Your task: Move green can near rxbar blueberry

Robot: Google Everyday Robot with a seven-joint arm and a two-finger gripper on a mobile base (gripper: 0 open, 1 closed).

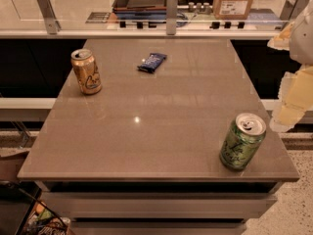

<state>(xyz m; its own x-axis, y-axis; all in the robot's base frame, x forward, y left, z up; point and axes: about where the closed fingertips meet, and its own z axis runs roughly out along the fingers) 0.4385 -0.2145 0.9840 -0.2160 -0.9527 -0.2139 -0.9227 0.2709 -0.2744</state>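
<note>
1. Near the front right corner of the grey tabletop [161,116], the green can [242,141] stands upright, its silver top showing.
2. Toward the far edge, the rxbar blueberry [152,61] lies flat, well apart from the green can.
3. A gold-orange can [86,71] stands upright at the left side.
4. Past the table's right edge, the pale gripper [295,99] hangs clear of the green can; whether it is spread or closed, I cannot tell.

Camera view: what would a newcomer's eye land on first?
The green can stands upright near the front right corner of the table, far from the rxbar blueberry lying flat toward the back. A gold can stands at the back left, and the hand hangs beyond the table's right edge.
</note>
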